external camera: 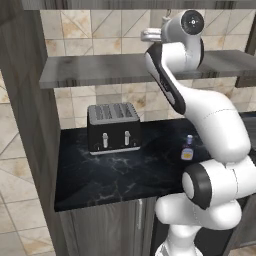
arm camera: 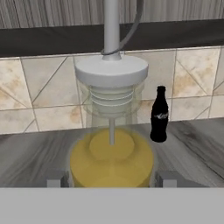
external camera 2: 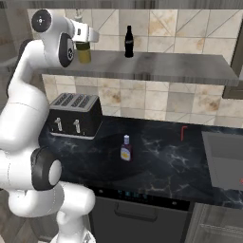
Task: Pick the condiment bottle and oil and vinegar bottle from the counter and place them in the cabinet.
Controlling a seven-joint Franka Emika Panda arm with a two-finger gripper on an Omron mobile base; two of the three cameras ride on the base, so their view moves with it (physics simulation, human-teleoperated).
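Holding the oil and vinegar bottle (arm camera: 111,164) by its wide golden body looks right to me: glass or hard plastic, smooth, stiff, top-heavy with that thin neck and spout, so I grip low and firmly. My gripper (arm camera: 111,179) is clenched on it, a fingertip (arm camera: 56,180) on each side of the body, with the bottle over the middle part of the cabinet (external camera 2: 156,66) shelf, near its front edge. I cannot tell whether its base touches the board. The condiment bottle (external camera 2: 126,148) stands mid-worktop, right of the toaster (external camera 2: 71,114); small and light, I judge.
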